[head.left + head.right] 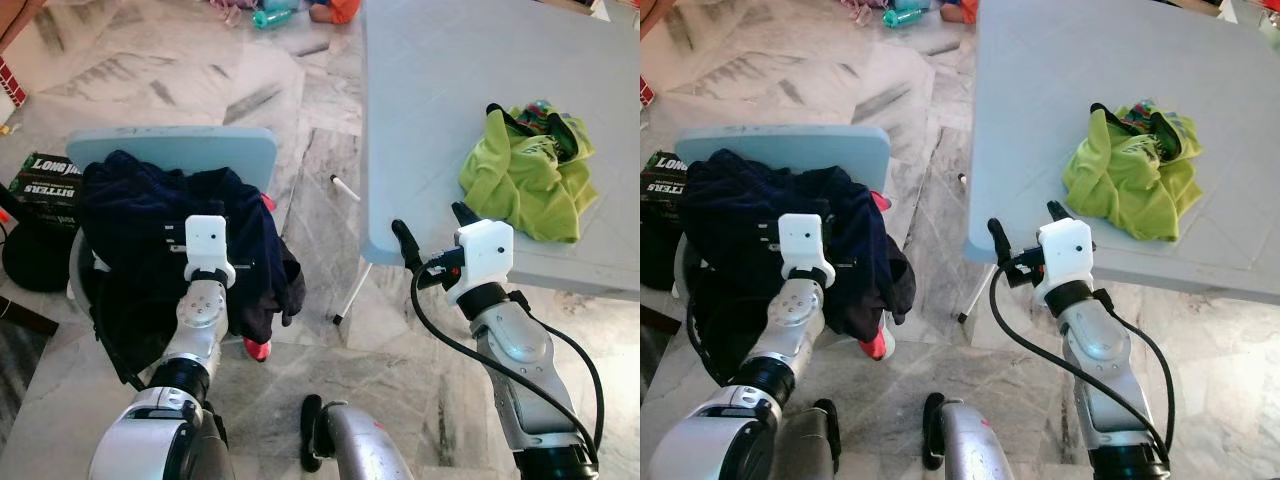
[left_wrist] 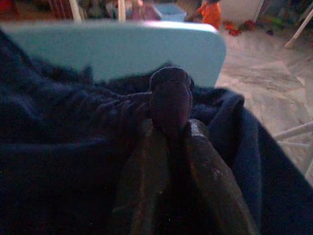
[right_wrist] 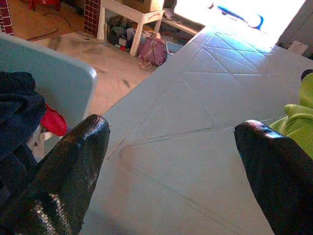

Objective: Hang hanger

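The left gripper [image 2: 168,127] is down in a heap of dark navy clothing [image 1: 140,215] piled on a pale blue chair [image 1: 175,148], its two black fingers [image 2: 146,166] drawn close together around a dark rounded fold or knob that cannot be identified. The right gripper [image 1: 432,232] hovers over the near corner of a light blue table [image 1: 450,100], fingers spread wide and holding nothing, with a crumpled lime-green garment [image 1: 525,170] on the tabletop just beyond and to its right. No hanger can be clearly made out.
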`<state>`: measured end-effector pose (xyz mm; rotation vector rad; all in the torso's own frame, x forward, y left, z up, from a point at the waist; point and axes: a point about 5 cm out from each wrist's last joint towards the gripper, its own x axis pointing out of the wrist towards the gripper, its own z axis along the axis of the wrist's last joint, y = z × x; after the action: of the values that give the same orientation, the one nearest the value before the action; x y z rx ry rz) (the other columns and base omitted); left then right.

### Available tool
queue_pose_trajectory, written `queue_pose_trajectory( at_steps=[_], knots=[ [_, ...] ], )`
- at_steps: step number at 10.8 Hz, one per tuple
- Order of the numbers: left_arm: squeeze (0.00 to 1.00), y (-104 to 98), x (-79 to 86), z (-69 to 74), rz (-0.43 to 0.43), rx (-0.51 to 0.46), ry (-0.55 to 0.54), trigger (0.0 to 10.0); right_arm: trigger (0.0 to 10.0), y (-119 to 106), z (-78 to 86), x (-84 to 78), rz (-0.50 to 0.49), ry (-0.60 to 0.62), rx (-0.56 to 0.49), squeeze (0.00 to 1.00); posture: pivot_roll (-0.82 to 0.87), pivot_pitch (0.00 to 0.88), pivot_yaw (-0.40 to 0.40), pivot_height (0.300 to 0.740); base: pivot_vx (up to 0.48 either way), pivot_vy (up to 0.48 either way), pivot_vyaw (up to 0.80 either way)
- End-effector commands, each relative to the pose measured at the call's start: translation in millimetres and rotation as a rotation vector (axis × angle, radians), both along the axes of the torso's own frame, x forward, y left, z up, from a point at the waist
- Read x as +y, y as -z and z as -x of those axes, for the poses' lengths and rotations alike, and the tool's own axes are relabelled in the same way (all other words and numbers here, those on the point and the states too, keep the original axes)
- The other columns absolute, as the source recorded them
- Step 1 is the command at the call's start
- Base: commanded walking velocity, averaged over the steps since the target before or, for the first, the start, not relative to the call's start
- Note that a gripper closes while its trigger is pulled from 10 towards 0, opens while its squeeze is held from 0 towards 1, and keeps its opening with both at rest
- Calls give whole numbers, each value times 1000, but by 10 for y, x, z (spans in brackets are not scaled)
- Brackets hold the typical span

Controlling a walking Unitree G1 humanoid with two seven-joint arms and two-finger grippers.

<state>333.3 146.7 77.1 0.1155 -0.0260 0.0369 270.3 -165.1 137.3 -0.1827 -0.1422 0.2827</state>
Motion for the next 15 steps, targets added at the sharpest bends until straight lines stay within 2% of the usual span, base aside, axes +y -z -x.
queue_pose_trajectory(
  at_steps=[1, 2, 4, 6, 7, 9, 10, 11, 12, 13, 14, 15],
  knots=[
    [0, 46, -124, 63, -45, -7, 51, 0, 10000, 42, 2, -32, 10, 9, 15, 0, -88, 216, -174, 740, 0, 0, 0],
    [0, 42, -170, 86, -90, -23, 92, 0, 10000, 42, -6, -26, 8, 9, 13, 0, -85, 214, -172, 740, 0, 0, 0],
    [0, 15, -244, 172, -271, -97, 238, 0, 10000, 48, -22, -2, 1, 8, 10, 0, -62, 207, -166, 740, 0, 0, 0],
    [0, 58, -123, 232, -249, -72, 253, 353, 10000, 62, -50, 36, -9, 1, 9, 0, -40, 200, -161, 740, 0, 0, 0],
    [0, 111, 72, 300, -153, -19, 183, 3137, 10000, 80, -90, 85, -23, -4, 8, 0, -15, 181, -144, 740, 0, 0, 0],
    [0, -29, 240, 522, -131, -101, 125, 0, 10000, 116, -121, 129, -50, 13, 2, 0, 11, 164, -113, 740, 0, 0, 0],
    [0, -89, 249, 562, -120, -129, 78, 0, 10000, 136, -127, 140, -58, 19, 3, 0, 22, 159, -98, 740, 0, 0, 0],
    [0, -131, 242, 577, -73, -123, -36, 0, 10000, 147, -154, 172, -72, 25, -3, 0, 31, 159, -82, 740, 0, 0, 0],
    [0, -141, 131, 609, -40, -102, -62, 10000, 10000, 127, -180, 203, -82, 25, -17, 0, 41, 165, -75, 740, 0, 0, 0],
    [0, -201, 23, 676, -19, -112, -8, 10000, 10000, 98, -196, 225, -88, 21, -32, 0, 40, 180, -75, 740, 0, 0, 0],
    [0, -216, 29, 708, -53, -111, -6, 10000, 10000, 95, -192, 199, -93, 32, -38, 0, 42, 180, -76, 740, 0, 0, 0],
    [0, -229, 79, 723, -123, -90, -25, 10000, 10000, 142, -163, 102, -129, 80, -22, 0, 44, 174, -63, 740, 0, 0, 0]
  ],
)
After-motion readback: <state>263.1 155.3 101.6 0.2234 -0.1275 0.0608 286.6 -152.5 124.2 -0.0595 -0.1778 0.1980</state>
